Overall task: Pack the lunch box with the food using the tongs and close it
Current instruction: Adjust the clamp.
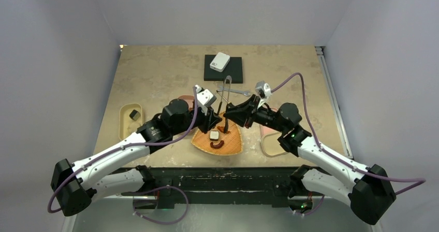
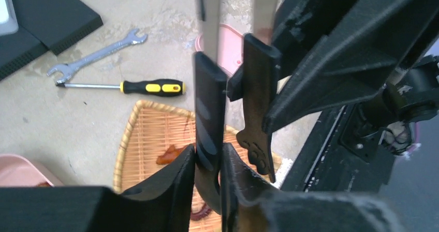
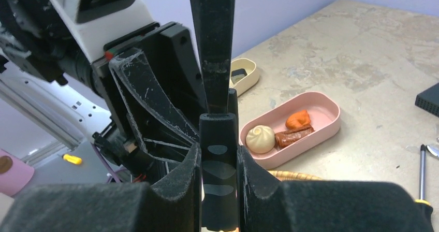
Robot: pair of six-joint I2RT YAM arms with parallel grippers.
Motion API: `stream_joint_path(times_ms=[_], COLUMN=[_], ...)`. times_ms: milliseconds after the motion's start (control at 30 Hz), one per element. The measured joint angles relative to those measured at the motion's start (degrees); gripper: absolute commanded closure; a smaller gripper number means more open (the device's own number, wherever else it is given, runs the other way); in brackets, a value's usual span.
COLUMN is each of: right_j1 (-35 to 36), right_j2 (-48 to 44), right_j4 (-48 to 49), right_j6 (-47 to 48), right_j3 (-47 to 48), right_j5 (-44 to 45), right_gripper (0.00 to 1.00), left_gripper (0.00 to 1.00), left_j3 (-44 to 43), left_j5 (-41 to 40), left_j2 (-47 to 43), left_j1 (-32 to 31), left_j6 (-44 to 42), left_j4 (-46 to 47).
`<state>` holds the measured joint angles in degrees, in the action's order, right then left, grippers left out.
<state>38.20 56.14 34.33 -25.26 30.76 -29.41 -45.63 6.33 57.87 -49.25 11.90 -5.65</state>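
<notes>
Tongs (image 2: 208, 107) held in left jaws, right jaws.

We see a beige, mottled stone-look table (image 1: 155, 71) w/ a dark frame (image 1: 217, 174) along its near edge & a metal rail (image 1: 331, 102) down its right side, boxed in by plain pale lavender-grey walls (image 1: 57, 61) left, back & right, under soft even light.

- No text, label, brand, number or sign can be read in any of the three views.
- The white box (image 1: 219, 62) on the black pad (image 1: 223, 75), upper middle of the top view, is too small to show any print.
</notes>
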Motion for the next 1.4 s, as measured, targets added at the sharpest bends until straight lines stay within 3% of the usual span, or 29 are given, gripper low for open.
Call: stream_joint_path(times_ms=[67,200,400,667,800,1167,1400], right_j1=[-0.02,0.0,-0.02,0.04,0.04,0.0,-0.02], right_j2=[0.22,-0.09,-3.56,-9.57,-10.05,-8.15,-8.15], right_j4=[-0.7,-4.76,-15.3,-25.73,-27.52,-28.87,-28.94], right_j6=[-0.72,-1.81,-2.38,-2.73,-2.84,-2.78,-2.8], right_j3=[0.44,2.36,6.03,9.79,10.38,12.28,12.28], right_j5=[0.63,2.82,6.03,7.08,6.82,6.73,6.38], right_gripper=[1.0,1.0,1.0,1.0,1.0,1.0,1.0], left_gripper=[0.99,1.0,1.0,1.0,1.0,1.0,1.0], left_j3=[1.18,1.51,-2.01,-6.16,-6.38,-7.78,-7.78], left_j5=[-0.09,-4.9,-15.58,-16.15,-14.14,-23.02,-20.74], left_j2=[-0.02,0.07,0.02,-1.29,-1.29,0.98,1.03], left_j1=[-0.33,-0.79,-1.49,-2.21,-2.21,-2.03,-0.52], left_j6=[0.68,1.01,0.5,-6.36,-9.16,-7.96,-7.63], left_j4=[2.75,3.52,-3.26,-8.61,-9.25,-10.4,-10.91])
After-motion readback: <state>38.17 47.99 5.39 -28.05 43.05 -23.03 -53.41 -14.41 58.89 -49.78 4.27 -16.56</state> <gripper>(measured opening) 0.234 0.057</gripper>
